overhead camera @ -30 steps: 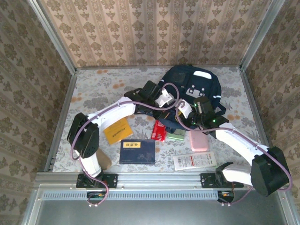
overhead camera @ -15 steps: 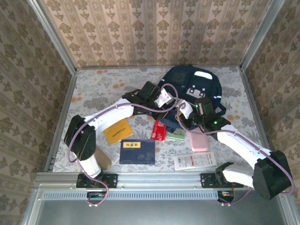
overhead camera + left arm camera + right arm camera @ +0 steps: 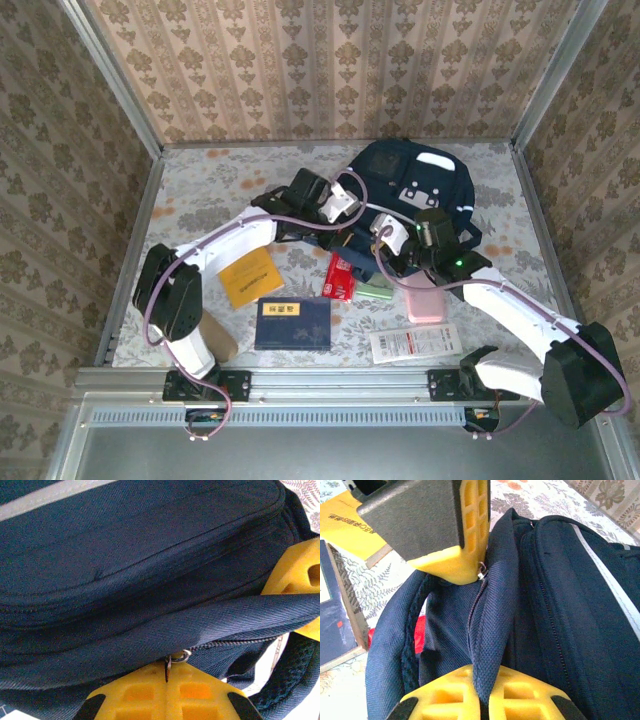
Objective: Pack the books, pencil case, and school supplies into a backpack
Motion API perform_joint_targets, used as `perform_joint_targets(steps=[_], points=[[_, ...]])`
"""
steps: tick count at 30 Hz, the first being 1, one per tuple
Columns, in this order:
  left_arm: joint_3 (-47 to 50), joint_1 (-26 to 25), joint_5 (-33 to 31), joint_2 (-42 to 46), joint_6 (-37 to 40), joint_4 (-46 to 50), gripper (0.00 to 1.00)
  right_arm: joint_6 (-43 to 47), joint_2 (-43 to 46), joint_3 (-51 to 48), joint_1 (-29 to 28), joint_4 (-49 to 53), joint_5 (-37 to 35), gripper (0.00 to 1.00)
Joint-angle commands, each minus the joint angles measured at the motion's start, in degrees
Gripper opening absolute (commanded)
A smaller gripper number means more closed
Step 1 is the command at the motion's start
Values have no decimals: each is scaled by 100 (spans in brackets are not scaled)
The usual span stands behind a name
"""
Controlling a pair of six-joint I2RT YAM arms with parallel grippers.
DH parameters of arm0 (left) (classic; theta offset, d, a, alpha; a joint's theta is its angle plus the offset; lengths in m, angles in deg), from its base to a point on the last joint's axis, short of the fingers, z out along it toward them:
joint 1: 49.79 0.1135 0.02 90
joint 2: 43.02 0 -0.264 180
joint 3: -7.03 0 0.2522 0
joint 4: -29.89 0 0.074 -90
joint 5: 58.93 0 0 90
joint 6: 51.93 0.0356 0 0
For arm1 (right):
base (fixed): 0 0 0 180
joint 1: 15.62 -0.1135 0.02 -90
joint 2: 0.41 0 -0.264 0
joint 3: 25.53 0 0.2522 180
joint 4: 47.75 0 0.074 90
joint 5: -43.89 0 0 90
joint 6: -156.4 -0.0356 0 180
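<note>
The navy backpack (image 3: 420, 185) lies at the back right of the table, its opening toward the arms. My left gripper (image 3: 167, 666) is shut on the backpack's metal zipper pull (image 3: 176, 658); from above, this left gripper (image 3: 352, 232) sits at the bag's near edge. My right gripper (image 3: 487, 674) is shut on a fold of the backpack's fabric (image 3: 492, 630) beside the zipper, close to the left one (image 3: 451, 562). On the table lie the yellow-orange book (image 3: 250, 278), the dark blue book with a yellow label (image 3: 293, 323), a red packet (image 3: 340, 277), a pale green packet (image 3: 375, 290), a pink pencil case (image 3: 424, 298) and a long white packet (image 3: 415, 343). The small patterned book is hidden.
Metal frame posts and wallpapered walls close in the table (image 3: 220, 190) on three sides. A tan object (image 3: 222, 342) lies by the left arm's base. Both forearms cross the table's middle above the loose items.
The left gripper has shifted a little back and left with the zipper pull. The right gripper has stayed in about the same place, holding the fabric. The loose items have not moved.
</note>
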State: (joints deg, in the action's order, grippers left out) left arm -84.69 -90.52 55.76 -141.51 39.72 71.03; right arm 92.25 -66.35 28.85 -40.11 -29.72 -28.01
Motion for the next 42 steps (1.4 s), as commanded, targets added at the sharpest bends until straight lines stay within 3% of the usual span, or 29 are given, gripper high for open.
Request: perform_joint_targets(steps=[1,4,7,8,9,10,13,17,20,23,26,29,32,35,37,39,42], points=[[207,714,-1435,-147,-135,510,0,561,549,394,15,-5,131,0],[77,733,-1235,-204,-100,550,0,1320,457,647,-122,592,-58,0],[2,638,-760,-187,-8,484,0,2062,296,827,-299,996,-712,0],[-28,584,-677,-187,-7,479,0,2142,259,831,-310,964,-840,8],[-73,527,-557,-211,-53,472,0,2111,211,831,-324,863,-1008,38],[-113,482,-400,-247,-150,455,0,2034,179,826,-365,781,-1140,58],[-201,354,-30,-323,-462,347,0,1870,225,925,-498,1083,-879,69],[-271,212,457,-336,-911,85,0,1302,631,1122,-561,1801,186,78],[-414,57,727,-404,-1175,-1,0,36,1171,920,-561,1001,29,77],[-656,-115,981,-524,-1319,58,0,-1558,1801,625,-548,23,-1083,64],[-906,-228,1095,-578,-1457,149,0,-3202,1941,1109,-415,899,-2692,58],[-1116,-251,1413,-600,-1641,180,0,-4030,1610,1741,-86,2405,-3046,34],[-1202,-268,1520,-575,-1823,143,0,-5378,1323,1845,555,3323,-3153,1],[-1164,-270,1427,-492,-1919,79,0,-6558,699,1807,1879,3945,-1746,0],[-1107,-252,1416,-435,-2001,-14,0,-6952,358,1575,2445,3871,-1038,8],[-1106,-215,1414,-383,-2095,-105,0,-7468,278,1154,2769,3601,-984,15],[-1119,-159,1374,-264,-2239,-250,0,-7993,142,949,2853,3684,-1691,18]])
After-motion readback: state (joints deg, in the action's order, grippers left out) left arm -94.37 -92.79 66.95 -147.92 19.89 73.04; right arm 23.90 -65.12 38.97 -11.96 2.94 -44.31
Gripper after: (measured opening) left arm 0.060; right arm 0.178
